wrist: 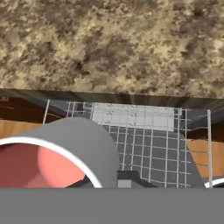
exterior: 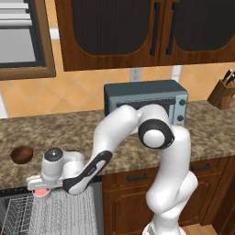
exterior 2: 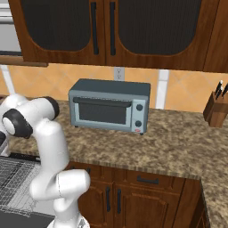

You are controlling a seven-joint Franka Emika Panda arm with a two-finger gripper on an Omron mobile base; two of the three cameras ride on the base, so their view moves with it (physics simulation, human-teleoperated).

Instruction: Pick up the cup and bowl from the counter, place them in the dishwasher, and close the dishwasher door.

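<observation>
My gripper (exterior: 42, 189) is shut on the cup (exterior: 42, 192), white outside and pink-red inside, and holds it just past the counter's front edge above the open dishwasher's white wire rack (exterior: 16, 212). In the hand view the cup (wrist: 48, 153) bulks large at the lower left, with one dark fingertip (wrist: 127, 178) against its outer wall and the rack (wrist: 146, 140) below. The dark brown bowl (exterior: 21, 154) sits on the granite counter (exterior: 69, 133), left of and behind the hand. The dishwasher door (exterior: 69, 213) is down, its pale ribbed inner face showing.
A grey-blue toaster oven (exterior: 146, 98) stands at the back of the counter behind the arm. A wooden knife block (exterior: 223, 92) is at the far right. Dark wood drawers (exterior: 137, 176) flank the dishwasher on the right, and wall cabinets (exterior: 114, 32) hang above.
</observation>
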